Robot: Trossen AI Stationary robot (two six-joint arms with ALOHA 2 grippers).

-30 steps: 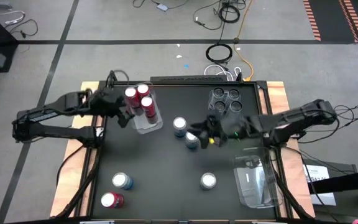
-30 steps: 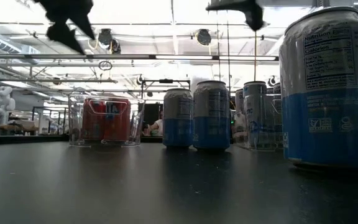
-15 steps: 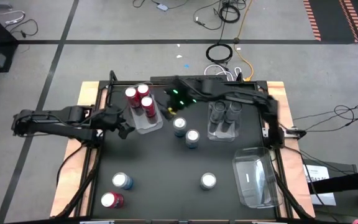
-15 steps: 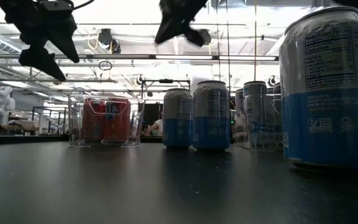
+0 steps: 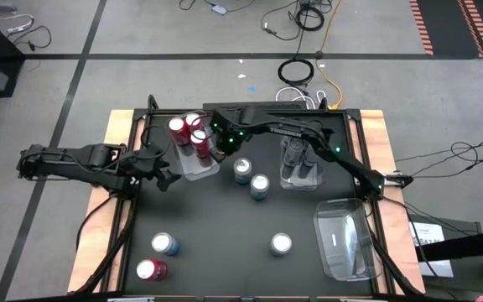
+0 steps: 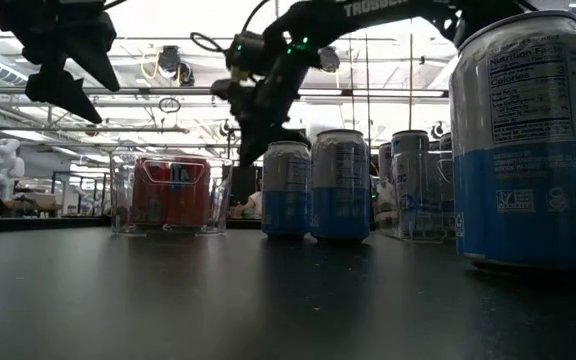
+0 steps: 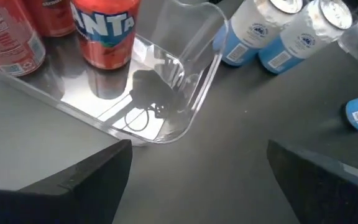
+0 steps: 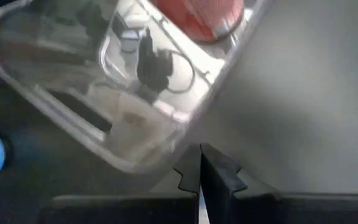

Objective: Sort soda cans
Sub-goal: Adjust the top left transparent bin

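Note:
Three red cans (image 5: 188, 134) stand in a clear tray (image 5: 198, 164) at the table's far left. Two blue-and-silver cans (image 5: 250, 178) stand mid-table; two more (image 5: 165, 244), (image 5: 281, 244) and one red can (image 5: 150, 270) stand near the near edge. Dark grey cans (image 5: 302, 153) fill a second tray. My right gripper (image 8: 201, 163) is shut, reaching across to the red-can tray's corner (image 8: 166, 140). My left gripper (image 7: 197, 180) is open and hovers left of that tray (image 7: 185, 93), above the table. My right gripper's shut fingertips (image 8: 191, 168) stand just off the rim at the corner of the red-can tray (image 8: 179, 144), coming slanting from above on the table's right side. Whether they touch the rim I cannot tell.
An empty clear tray (image 5: 346, 243) sits at the near right. The right arm (image 5: 309, 134) spans the far half of the table over the grey cans. Bare dark tabletop (image 5: 216, 226) lies between the can groups. One blue can (image 6: 528, 140) stands close to the low camera.
My right arm has swung from beside the two middle blue cans toward the far edge and then left, ending at the red-can tray's right corner. My left gripper has moved a little toward the table's near side. The cans have stayed put.

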